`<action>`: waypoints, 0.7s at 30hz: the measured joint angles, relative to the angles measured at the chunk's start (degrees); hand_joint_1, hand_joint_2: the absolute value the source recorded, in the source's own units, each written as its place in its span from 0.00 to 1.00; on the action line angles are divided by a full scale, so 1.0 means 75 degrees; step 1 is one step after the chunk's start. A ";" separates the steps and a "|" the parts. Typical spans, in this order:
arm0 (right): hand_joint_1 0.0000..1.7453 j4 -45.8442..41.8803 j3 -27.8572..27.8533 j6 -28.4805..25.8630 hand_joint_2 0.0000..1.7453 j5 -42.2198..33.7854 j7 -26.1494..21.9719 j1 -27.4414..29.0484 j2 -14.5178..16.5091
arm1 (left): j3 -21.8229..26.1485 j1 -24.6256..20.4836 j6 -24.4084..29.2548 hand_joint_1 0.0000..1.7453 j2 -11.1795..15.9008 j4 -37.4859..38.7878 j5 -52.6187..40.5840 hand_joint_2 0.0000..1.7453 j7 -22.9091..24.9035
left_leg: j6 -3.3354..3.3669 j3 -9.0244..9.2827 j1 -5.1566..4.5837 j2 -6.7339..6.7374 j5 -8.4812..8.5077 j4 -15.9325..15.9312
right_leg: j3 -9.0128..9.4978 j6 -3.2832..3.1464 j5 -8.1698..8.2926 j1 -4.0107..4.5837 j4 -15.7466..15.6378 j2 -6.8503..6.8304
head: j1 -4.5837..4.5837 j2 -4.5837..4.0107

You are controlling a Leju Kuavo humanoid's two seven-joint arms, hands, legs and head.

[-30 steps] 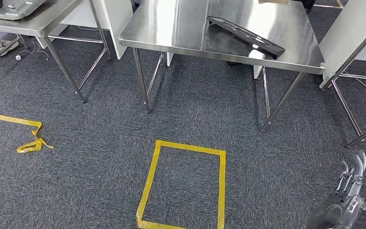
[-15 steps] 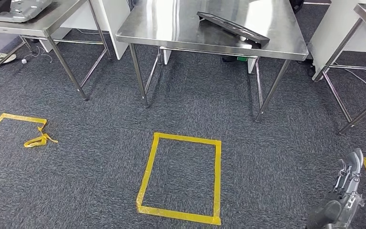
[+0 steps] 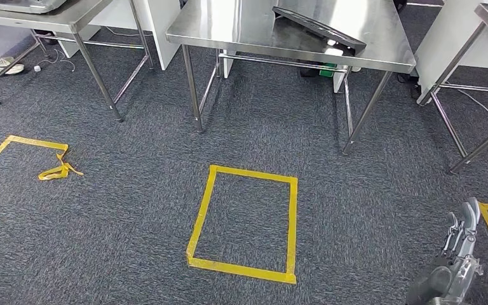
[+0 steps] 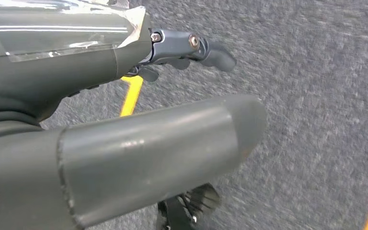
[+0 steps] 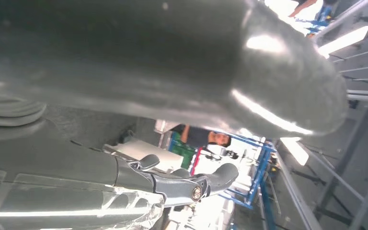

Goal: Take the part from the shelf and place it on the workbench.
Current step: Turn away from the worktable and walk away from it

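Observation:
A flat black frame-shaped part (image 3: 318, 28) lies on the steel workbench (image 3: 241, 28) at the far middle of the head view, near its right front corner. My right hand (image 3: 459, 257) hangs low at the near right, well away from the bench, fingers straight and holding nothing. In the right wrist view the same hand (image 5: 172, 86) is seen with nothing between thumb and fingers (image 5: 211, 179). My left hand (image 4: 124, 120) hangs over the grey carpet, its thumb and fingers (image 4: 196, 48) apart and empty.
A yellow tape square (image 3: 245, 223) marks the carpet in front of the bench. Loose tape (image 3: 58, 170) lies at the left. Another steel table (image 3: 76, 16) stands far left, table legs (image 3: 470, 133) far right. A person (image 5: 215, 139) stands by blue racks.
The whole picture has shifted: the bench and the tape square now sit higher in the frame, so the camera has moved. My right hand still hangs at the near right, empty.

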 joint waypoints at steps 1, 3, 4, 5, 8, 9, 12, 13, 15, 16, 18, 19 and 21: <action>0.00 0.0000 -0.0001 0.0000 0.00 0.0000 0.0000 0.0000 0.0000 | 0.0000 0.0000 0.0000 0.00 0.0001 -0.0001 -0.0001 0.00 0.0000 | 0.0002 -0.0003 0.0000 0.0000 0.0003 0.0000 | -0.0003 -0.0003 -0.0013 0.0000 0.0010 0.0001 | 0.0001 -0.0001; 0.00 0.0007 -0.0018 0.0001 0.00 0.0002 0.0007 0.0002 -0.0003 | 0.0000 0.0001 0.0001 0.00 0.0014 -0.0001 -0.0005 0.00 -0.0001 | 0.0016 -0.0203 -0.0005 0.0014 0.0149 0.0003 | -0.0167 -0.0007 -0.0422 -0.0010 0.0764 0.0015 | 0.0016 -0.0001; 0.00 0.0028 -0.0032 0.0033 0.00 0.0023 0.0070 -0.0008 -0.0010 | 0.0001 0.0002 -0.0007 0.00 0.0021 0.0004 -0.0009 0.00 -0.0017 | 0.0002 -0.0388 -0.0010 0.0028 0.0310 0.0009 | 0.0046 0.0054 -0.0506 -0.0026 0.0898 0.0024 | 0.0024 -0.0002; 0.00 0.0060 -0.0049 0.0086 0.00 0.0059 0.0158 -0.0035 -0.0022 | 0.0001 0.0004 -0.0018 0.00 0.0028 0.0009 -0.0012 0.00 -0.0038 | -0.0024 -0.0575 -0.0017 0.0043 0.0479 0.0017 | 0.0396 0.0095 -0.0604 -0.0040 0.0837 0.0031 | 0.0030 -0.0001; 0.00 0.0223 -0.0140 0.0336 0.00 0.0216 0.0493 -0.0219 -0.0088 | 0.0003 0.0003 -0.0057 0.00 0.0031 0.0034 -0.0028 0.00 -0.0095 | -0.0168 -0.0794 -0.0059 0.0071 0.0787 0.0035 | 0.1579 0.0056 -0.0577 0.0011 -0.0643 0.0039 | 0.0020 -0.0001; 0.00 0.0289 -0.0186 0.0406 0.00 0.0251 0.0567 -0.0270 -0.0113 | 0.0003 0.0002 -0.0064 0.00 0.0033 0.0041 -0.0036 0.00 -0.0100 | -0.0214 -0.0804 -0.0068 0.0077 0.0844 0.0029 | 0.1630 -0.0001 -0.0614 0.0036 -0.0793 0.0041 | 0.0016 -0.0001; 0.00 0.0468 -0.0287 0.0571 0.00 0.0310 0.0690 -0.0362 -0.0154 | 0.0003 0.0013 -0.0083 0.00 0.0054 0.0058 -0.0050 0.00 -0.0103 | -0.0329 -0.0913 -0.0031 0.0048 0.0657 0.0261 | 0.1540 -0.0204 -0.0507 -0.0061 -0.0826 0.0022 | 0.0005 -0.0002; 0.00 0.0520 -0.0305 0.0631 0.00 0.0327 0.0727 -0.0396 -0.0163 | 0.0003 0.0017 -0.0090 0.00 0.0060 0.0064 -0.0055 0.00 -0.0103 | -0.0362 -0.1046 -0.0018 0.0028 0.0373 0.0605 | 0.1497 -0.0276 -0.0454 -0.0092 -0.0831 0.0011 | -0.0005 -0.0001; 0.00 0.0649 -0.0350 0.0775 0.00 0.0336 0.0822 -0.0458 -0.0191 | 0.0002 0.0026 -0.0111 0.00 0.0065 0.0079 -0.0071 0.00 -0.0102 | -0.0427 -0.1396 -0.0008 -0.0001 -0.0281 0.1608 | 0.1389 -0.0347 -0.0365 -0.0074 -0.0824 0.0002 | -0.0027 -0.0001; 0.00 0.0723 -0.0382 0.0840 0.00 0.0319 0.0866 -0.0484 -0.0208 | 0.0001 0.0028 -0.0120 0.00 0.0068 0.0084 -0.0086 0.00 -0.0102 | -0.0453 -0.1508 -0.0006 -0.0009 -0.0461 0.2015 | 0.1339 -0.0344 -0.0327 -0.0067 -0.0819 0.0007 | -0.0028 -0.0001; 0.00 0.0880 -0.0447 0.0939 0.00 0.0267 0.0925 -0.0535 -0.0235 | -0.0001 0.0035 -0.0133 0.00 0.0082 0.0097 -0.0119 0.00 -0.0102 | -0.0474 -0.1332 0.0007 -0.0015 -0.0362 0.2041 | 0.1267 -0.0322 -0.0275 -0.0066 -0.0796 0.0034 | -0.0030 -0.0001; 0.00 0.0946 -0.0472 0.0961 0.00 0.0251 0.0938 -0.0560 -0.0247 | -0.0002 0.0036 -0.0137 0.00 0.0091 0.0101 -0.0133 0.00 -0.0102 | -0.0476 -0.1030 0.0023 -0.0027 -0.0151 0.1625 | 0.1261 -0.0311 -0.0263 -0.0071 -0.0770 0.0056 | -0.0031 -0.0001; 0.00 0.1052 -0.0506 0.0976 0.00 0.0243 0.0945 -0.0618 -0.0268 | -0.0007 0.0034 -0.0138 0.00 0.0108 0.0109 -0.0149 0.00 -0.0102 | -0.0453 -0.0372 0.0060 -0.0150 0.0164 0.0593 | 0.1198 -0.0274 -0.0258 -0.0064 -0.0681 0.0103 | -0.0027 -0.0001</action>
